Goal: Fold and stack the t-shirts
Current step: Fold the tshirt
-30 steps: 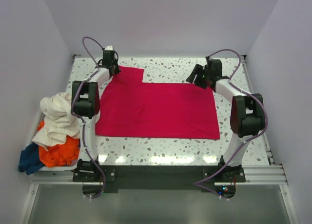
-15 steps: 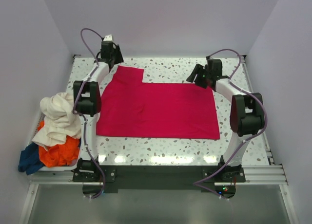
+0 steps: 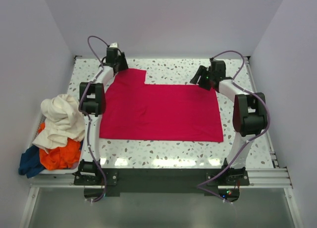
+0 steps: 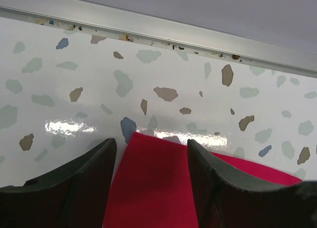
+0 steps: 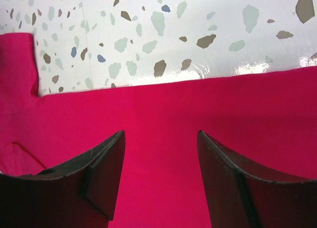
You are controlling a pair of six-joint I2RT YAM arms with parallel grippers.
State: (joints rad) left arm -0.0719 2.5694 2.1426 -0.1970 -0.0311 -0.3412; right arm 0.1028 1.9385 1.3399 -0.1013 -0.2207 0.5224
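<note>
Left claw (image 4: 151, 148): jaws apart, holding nothing. It sits low over the 11 o'clock corner of the red shirt (image 3: 158, 111), and that corner lies flat on the table (image 4: 99, 79) between the fingers.

Right claw (image 5: 161, 139): also spread and empty, hovering above the shirt's far edge at about 1 o'clock.

The shirt is spread mid-table with its long axis running 9 to 3 and a tab jutting toward 12 under the left claw. Both arms reach forward, wrists pitched down.

Cream shirt (image 3: 59, 116), orange shirt (image 3: 62, 156) and blue shirt (image 3: 29, 161) are heaped at 8 o'clock, nearer the left arm.

Judgement: the next fold likely needs both far corners pinched and drawn toward 6.
</note>
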